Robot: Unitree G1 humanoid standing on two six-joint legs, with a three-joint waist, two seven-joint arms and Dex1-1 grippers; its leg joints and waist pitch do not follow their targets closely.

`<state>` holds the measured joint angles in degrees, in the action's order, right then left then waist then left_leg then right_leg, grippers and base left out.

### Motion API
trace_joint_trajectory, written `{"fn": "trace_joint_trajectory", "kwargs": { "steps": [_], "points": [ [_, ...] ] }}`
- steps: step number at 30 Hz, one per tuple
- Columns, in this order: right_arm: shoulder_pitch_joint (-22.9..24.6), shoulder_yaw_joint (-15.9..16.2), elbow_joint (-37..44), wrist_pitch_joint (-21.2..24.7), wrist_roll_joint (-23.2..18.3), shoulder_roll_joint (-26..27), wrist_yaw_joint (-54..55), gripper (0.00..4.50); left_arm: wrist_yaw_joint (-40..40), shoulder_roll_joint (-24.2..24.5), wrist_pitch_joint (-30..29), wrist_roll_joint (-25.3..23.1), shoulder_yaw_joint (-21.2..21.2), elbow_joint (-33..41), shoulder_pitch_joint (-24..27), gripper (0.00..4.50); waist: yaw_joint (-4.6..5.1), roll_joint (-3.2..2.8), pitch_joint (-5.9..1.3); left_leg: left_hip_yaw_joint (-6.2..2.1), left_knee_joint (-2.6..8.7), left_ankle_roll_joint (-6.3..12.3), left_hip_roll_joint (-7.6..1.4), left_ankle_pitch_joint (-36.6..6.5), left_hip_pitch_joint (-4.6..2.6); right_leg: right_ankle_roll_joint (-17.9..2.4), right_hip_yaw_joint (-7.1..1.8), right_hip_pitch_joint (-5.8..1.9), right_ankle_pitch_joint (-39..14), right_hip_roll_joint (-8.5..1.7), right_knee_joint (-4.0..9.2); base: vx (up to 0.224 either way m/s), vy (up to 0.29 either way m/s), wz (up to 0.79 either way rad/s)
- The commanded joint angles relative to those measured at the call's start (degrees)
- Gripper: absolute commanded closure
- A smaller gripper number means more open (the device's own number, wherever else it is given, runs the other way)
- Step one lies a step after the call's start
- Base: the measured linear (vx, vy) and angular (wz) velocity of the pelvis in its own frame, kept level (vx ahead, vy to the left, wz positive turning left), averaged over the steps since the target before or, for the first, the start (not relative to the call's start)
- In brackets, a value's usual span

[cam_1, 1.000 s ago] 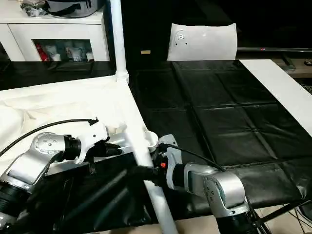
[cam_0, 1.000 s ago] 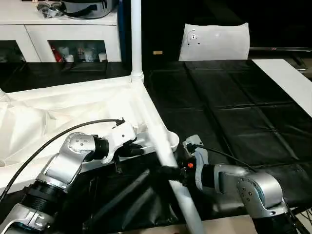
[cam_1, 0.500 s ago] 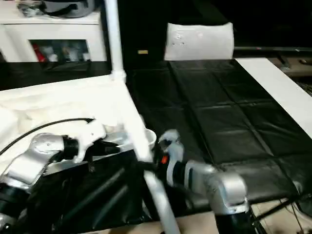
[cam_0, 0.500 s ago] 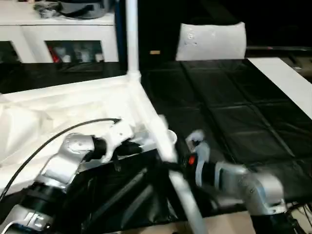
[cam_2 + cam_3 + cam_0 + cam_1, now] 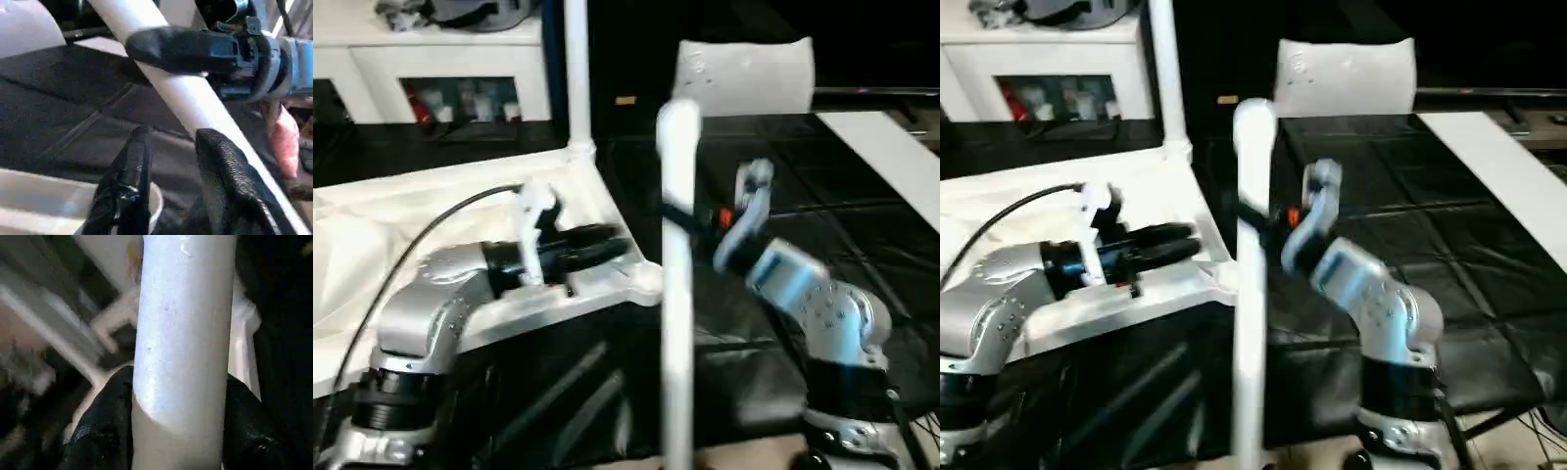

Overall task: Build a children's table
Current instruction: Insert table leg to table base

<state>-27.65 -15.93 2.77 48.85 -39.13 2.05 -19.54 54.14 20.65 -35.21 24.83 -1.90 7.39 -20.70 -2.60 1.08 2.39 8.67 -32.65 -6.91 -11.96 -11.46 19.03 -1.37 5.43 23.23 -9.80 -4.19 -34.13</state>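
The children's table top [image 5: 431, 211] lies upside down on the left, with one white leg [image 5: 577, 69] standing upright in its far corner socket. My right gripper [image 5: 677, 217] is shut on a second white leg [image 5: 674, 323], holding it nearly upright just right of the top's near corner socket [image 5: 644, 279]. The right wrist view has the leg [image 5: 183, 333] clamped between the black fingers [image 5: 100, 426]. Over that near corner, my left gripper [image 5: 617, 240] points at the held leg. Its fingers [image 5: 127, 171] stand open with nothing between them, just short of the leg [image 5: 190, 98].
The black-covered work surface [image 5: 822, 196] stretches to the right. A white cabinet with shelves [image 5: 440, 59] stands at the back left, a white panel [image 5: 744, 73] at the back, and a white board [image 5: 891, 147] at the right edge. A black cable [image 5: 421, 245] loops over my left arm.
My right gripper has lifted the leg and swung it from a low slant to nearly upright. My left gripper has opened and turned toward the leg. The camera has shifted a little.
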Motion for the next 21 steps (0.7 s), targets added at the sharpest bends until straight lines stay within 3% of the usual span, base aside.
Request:
{"fn": "trace_joint_trajectory", "kwargs": {
  "steps": [1,5,7,11,16,21],
  "points": [
    [-2.5,-2.1,0.7,-6.5,0.2,0.3,1.0,2.70,-0.4,-0.4,-0.6,-0.5,-2.8,1.8,0.8,2.54,-0.17,-0.49,-2.58,0.83,3.56,-0.32,-0.16,-13.1,0.35,-3.7,-2.70,-2.72,-27.7,-3.24,5.68,0.000,0.000,0.00],
    [-5.2,-3.7,-0.3,-11.7,-1.0,3.4,2.4,2.70,-2.6,-1.5,-0.6,-3.2,-6.5,2.7,2.1,2.21,0.11,-0.53,-2.47,0.56,3.73,-0.23,-0.02,-13.7,0.58,-0.3,-2.38,-2.55,-30.9,-2.95,6.17,0.000,0.000,0.00],
    [-5.9,-3.7,-0.1,-13.6,-1.2,4.1,2.3,2.70,-3.7,-1.8,-1.6,-3.0,-7.0,3.1,2.5,1.93,0.25,-0.44,-2.60,0.54,3.71,-0.14,-0.02,-13.6,0.51,0.0,-2.38,-2.43,-30.3,-2.86,6.14,0.000,0.000,0.00],
    [-6.9,-4.8,-0.4,-15.7,-2.9,5.8,2.7,2.70,-6.0,-2.9,-3.2,-2.6,-7.7,4.0,2.8,1.60,0.32,-0.54,-3.09,0.54,3.72,0.07,-0.35,-9.6,0.92,-2.9,-2.77,-2.90,-20.5,-2.70,4.76,0.000,0.000,0.00],
    [-8.0,-5.6,-1.1,-17.0,-4.4,6.8,3.8,2.70,-8.5,-1.8,0.4,-8.5,-10.3,0.3,1.9,1.32,0.35,-0.74,-3.70,0.69,3.09,1.21,-0.15,-1.5,1.12,-7.4,-3.12,-3.73,-3.7,-2.40,2.78,0.020,0.002,0.01],
    [-7.5,-4.5,-1.6,-18.1,-3.4,6.5,3.4,2.70,-9.0,-2.3,0.6,-7.5,-9.7,0.5,2.0,1.84,0.22,-0.62,-4.07,0.78,2.71,2.27,-0.18,2.0,1.35,-10.2,-3.19,-4.03,2.2,-2.52,1.99,0.000,0.000,0.00]
  ]
}}
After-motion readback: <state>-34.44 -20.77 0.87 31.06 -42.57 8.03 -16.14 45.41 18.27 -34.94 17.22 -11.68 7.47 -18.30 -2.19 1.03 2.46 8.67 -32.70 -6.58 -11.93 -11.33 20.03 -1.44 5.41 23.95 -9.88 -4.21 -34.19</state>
